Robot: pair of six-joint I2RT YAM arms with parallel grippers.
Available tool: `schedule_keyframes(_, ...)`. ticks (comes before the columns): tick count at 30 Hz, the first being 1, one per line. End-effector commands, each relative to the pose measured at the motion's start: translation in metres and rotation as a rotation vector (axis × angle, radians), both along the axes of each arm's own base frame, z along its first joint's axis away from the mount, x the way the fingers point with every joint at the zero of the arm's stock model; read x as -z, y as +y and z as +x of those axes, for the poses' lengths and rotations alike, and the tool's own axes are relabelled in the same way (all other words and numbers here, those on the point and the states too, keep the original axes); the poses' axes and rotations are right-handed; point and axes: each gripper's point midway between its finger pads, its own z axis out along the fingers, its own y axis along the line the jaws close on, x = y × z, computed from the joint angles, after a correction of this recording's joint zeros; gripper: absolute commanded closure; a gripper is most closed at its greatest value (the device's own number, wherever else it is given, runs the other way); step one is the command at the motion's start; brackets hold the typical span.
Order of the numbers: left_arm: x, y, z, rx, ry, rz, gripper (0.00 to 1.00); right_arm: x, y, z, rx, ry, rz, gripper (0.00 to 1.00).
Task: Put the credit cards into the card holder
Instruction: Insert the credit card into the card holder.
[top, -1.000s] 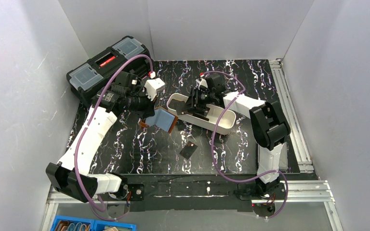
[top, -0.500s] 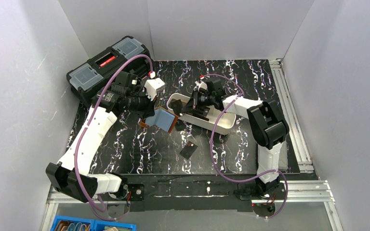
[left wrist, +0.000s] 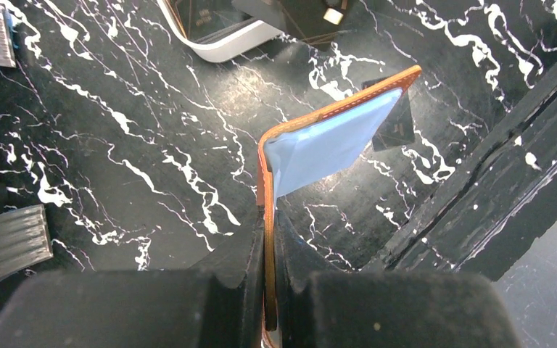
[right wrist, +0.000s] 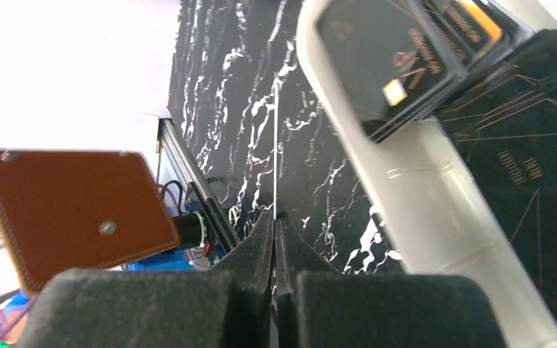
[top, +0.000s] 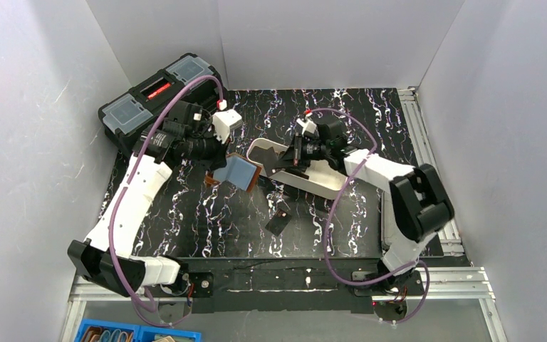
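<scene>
Card held edge-on beside the card holder [left wrist: 330, 141], which is kept off the table [top: 185, 214].
L gripper [left wrist: 268, 254] is clamped on one flap so the blue lining is presented to R gripper [right wrist: 274, 226], pinched on a thin credit card [right wrist: 275, 130]. That pinch is shown by the R wrist view, plus stacked cards [right wrist: 381, 54] in the white tray [right wrist: 413, 196]. The loose card [top: 279, 222] is seen from the top view.

Tabletop [top: 206, 221]: black faux-marble w/ white veins, soft glare patches in the left wrist view. Plain white-grey panels box it in: back wall [top: 313, 43], L wall [top: 28, 128], R wall [top: 513, 142]. Alu rail [top: 429, 164] runs along R edge, a second rail [top: 463, 274] across near edge. Black toolbox [top: 158, 91] w/ clear lid pockets sits in far-L corner. Blue bin [top: 139, 333] sits below near edge, L side. Light even, diffuse, shadows soft.
</scene>
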Motion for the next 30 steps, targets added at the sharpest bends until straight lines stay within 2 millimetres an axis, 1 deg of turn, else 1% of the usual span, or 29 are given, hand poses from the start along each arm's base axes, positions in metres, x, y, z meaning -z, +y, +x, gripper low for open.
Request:
schedule_keyframes(1, -0.016, -0.001, 0.007, -0.061, 0.026, -0.04, 1.0, -0.066, -0.015, -0.009, -0.001, -0.246, 0.019, 0.99)
schedule_keyframes(5, -0.016, -0.005, 0.009, -0.106, 0.089, -0.127, 1.0, -0.095, -0.037, -0.022, 0.047, -0.366, -0.023, 0.99)
schedule_keyframes(6, -0.016, -0.005, 0.01, -0.12, 0.107, -0.146, 1.0, -0.111, -0.043, -0.028, 0.06, -0.414, -0.011, 0.99)
schedule_keyframes(7, -0.016, -0.006, 0.012, -0.137, 0.124, -0.166, 1.0, -0.118, -0.048, -0.031, 0.077, -0.444, -0.014, 0.99)
schedule_keyframes(10, -0.017, -0.006, 0.018, -0.192, 0.175, -0.216, 1.0, -0.151, -0.057, -0.045, 0.094, -0.545, 0.014, 0.99)
schedule_keyframes(11, -0.018, -0.006, 0.02, -0.207, 0.194, -0.236, 1.0, -0.162, -0.057, -0.051, 0.09, -0.573, 0.03, 0.99)
schedule_keyframes(13, -0.018, -0.01, 0.02, -0.229, 0.254, -0.293, 1.0, -0.181, -0.047, -0.064, 0.069, -0.619, 0.057, 0.99)
schedule_keyframes(15, -0.016, -0.012, 0.02, -0.253, 0.306, -0.351, 1.0, -0.195, -0.03, -0.077, 0.032, -0.656, 0.085, 0.99)
schedule_keyframes(17, -0.019, -0.019, 0.016, -0.259, 0.359, -0.422, 1.0, -0.203, -0.01, -0.088, -0.004, -0.686, 0.106, 0.99)
schedule_keyframes(20, -0.025, -0.026, 0.012, -0.242, 0.406, -0.507, 1.0, -0.206, 0.015, -0.097, -0.042, -0.712, 0.139, 0.99)
schedule_keyframes(23, -0.037, -0.032, 0.005, -0.181, 0.451, -0.61, 1.0, -0.196, 0.029, -0.094, -0.06, -0.701, 0.135, 0.99)
schedule_keyframes(26, -0.051, -0.037, -0.004, -0.103, 0.494, -0.702, 1.0, -0.184, 0.031, -0.089, -0.051, -0.703, 0.118, 0.99)
schedule_keyframes(27, -0.056, -0.038, -0.006, -0.082, 0.506, -0.728, 1.0, -0.178, 0.03, -0.088, -0.046, -0.702, 0.107, 0.99)
schedule_keyframes(30, -0.067, -0.04, -0.011, -0.028, 0.551, -0.795, 1.0, -0.167, 0.024, -0.087, -0.029, -0.711, 0.088, 0.99)
